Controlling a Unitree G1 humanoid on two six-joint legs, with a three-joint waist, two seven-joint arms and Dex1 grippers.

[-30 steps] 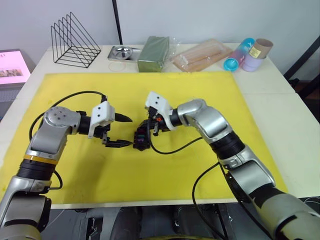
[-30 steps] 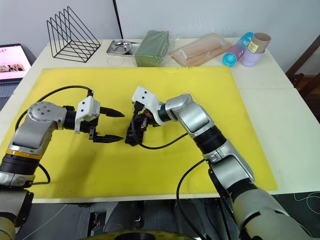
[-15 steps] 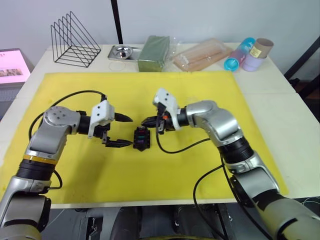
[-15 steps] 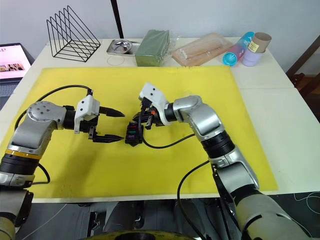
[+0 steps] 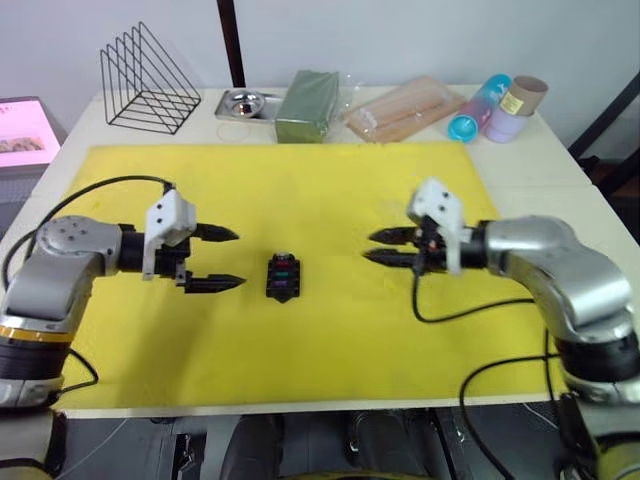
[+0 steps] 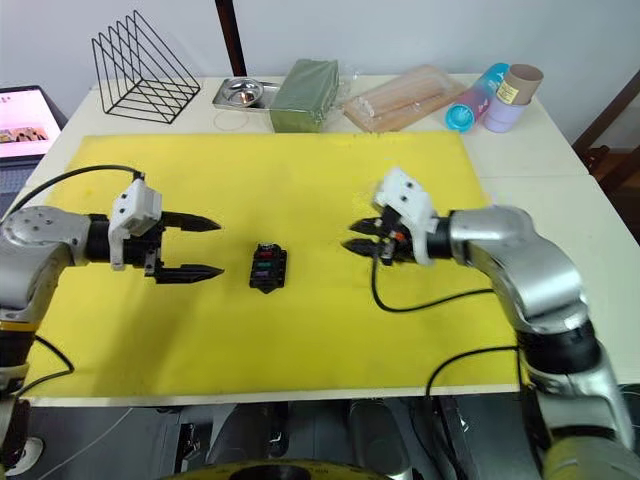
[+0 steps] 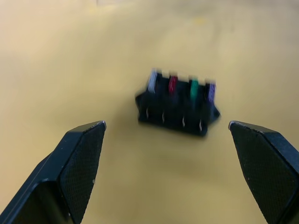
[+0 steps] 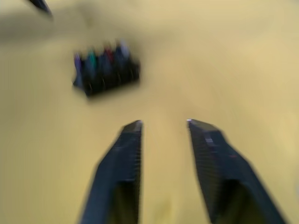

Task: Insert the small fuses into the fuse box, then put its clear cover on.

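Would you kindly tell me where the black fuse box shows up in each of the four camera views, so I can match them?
Left eye view: fuse box on the yellow mat, centre-left, between both hands.
Right eye view: fuse box left of centre on the mat.
Left wrist view: fuse box mid-picture, beyond the open fingers.
Right wrist view: fuse box in the upper left.
Shared landmark: the row of coloured fuses seated in its top.

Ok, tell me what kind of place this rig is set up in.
Probably an indoor lab or test bench, not a home: a white table covered by a yellow mat, a small fuse box as a practice piece, and assorted props along the far edge, such as a wire rack and a metal tray.
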